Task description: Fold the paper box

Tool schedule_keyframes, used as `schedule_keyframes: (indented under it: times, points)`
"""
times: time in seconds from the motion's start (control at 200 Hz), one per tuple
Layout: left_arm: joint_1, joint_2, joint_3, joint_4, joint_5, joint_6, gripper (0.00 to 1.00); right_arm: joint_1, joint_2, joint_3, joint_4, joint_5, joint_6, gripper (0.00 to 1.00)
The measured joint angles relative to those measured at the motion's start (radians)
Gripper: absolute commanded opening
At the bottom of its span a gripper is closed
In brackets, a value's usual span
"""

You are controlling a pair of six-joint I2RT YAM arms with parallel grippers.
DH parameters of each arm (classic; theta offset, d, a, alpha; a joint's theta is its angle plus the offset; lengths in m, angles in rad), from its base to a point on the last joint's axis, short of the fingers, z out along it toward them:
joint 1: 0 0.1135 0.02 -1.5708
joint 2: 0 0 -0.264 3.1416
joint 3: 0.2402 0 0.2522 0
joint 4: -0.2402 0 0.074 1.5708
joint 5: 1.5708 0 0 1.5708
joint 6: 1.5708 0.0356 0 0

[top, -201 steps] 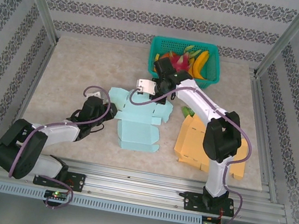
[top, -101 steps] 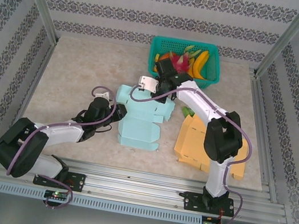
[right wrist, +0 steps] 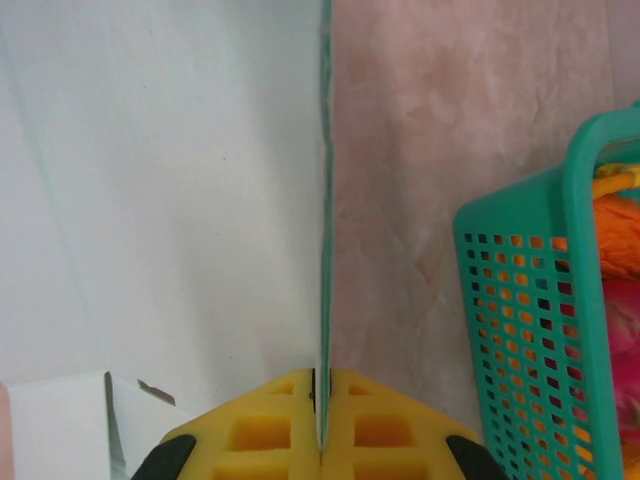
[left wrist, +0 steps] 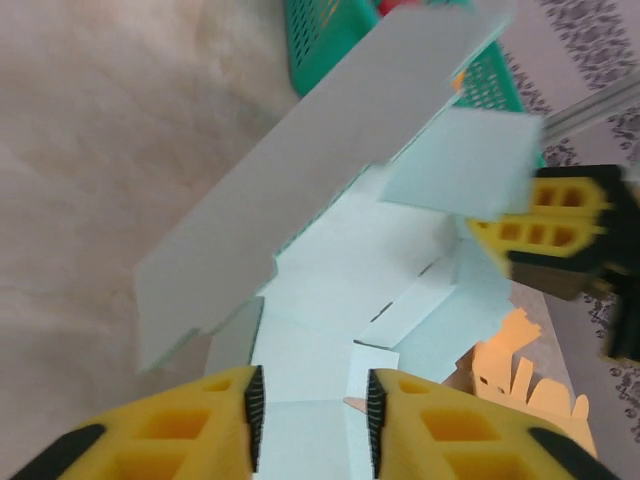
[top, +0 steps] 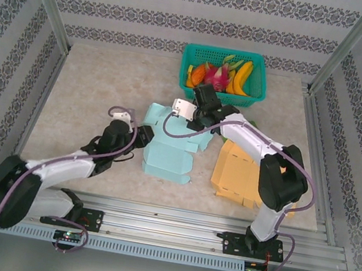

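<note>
— While your right gripper [right wrist: 321,385] pinches the paper box's [top: 169,154] raised flap, what crowds it?
— Mid-table, your left gripper [left wrist: 308,415], jaws spread, flanks it; orange sheet [top: 237,173] right; basket [top: 257,93] at far edge.

The left arm [top: 64,160] bends at a raised elbow out to the left of its base. The left gripper [left wrist: 308,410] sits at the near left side of the pale blue card box [top: 169,161], its yellow fingers [left wrist: 200,425] parted. The right arm [top: 278,181] bends at a raised elbow and reaches to the box's far side, where the right gripper [right wrist: 321,385] is pinched closed on the card's edge.
</note>
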Motion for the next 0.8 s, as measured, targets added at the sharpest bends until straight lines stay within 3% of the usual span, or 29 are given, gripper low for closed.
schedule_keyframes:
  times: [0.195,0.57,0.684,0.799]
  points:
    - [0.0,-0.326,-0.176,-0.072,-0.062,0.103,0.45,0.052,-0.049,-0.113,0.155,0.093,-0.079,0.0]
    - [0.0,-1.015,-0.39,-0.4,-0.212,0.218,0.5,0.219,-0.166,-0.323,0.457,0.138,-0.31,0.0]
    - [0.0,-1.105,-0.393,-0.431,-0.22,0.231,0.5,0.248,-0.153,-0.354,0.519,0.155,-0.362,0.0]
    - [0.0,-1.071,-0.393,-0.428,-0.227,0.242,0.5,0.261,-0.121,-0.354,0.565,0.166,-0.39,0.0]
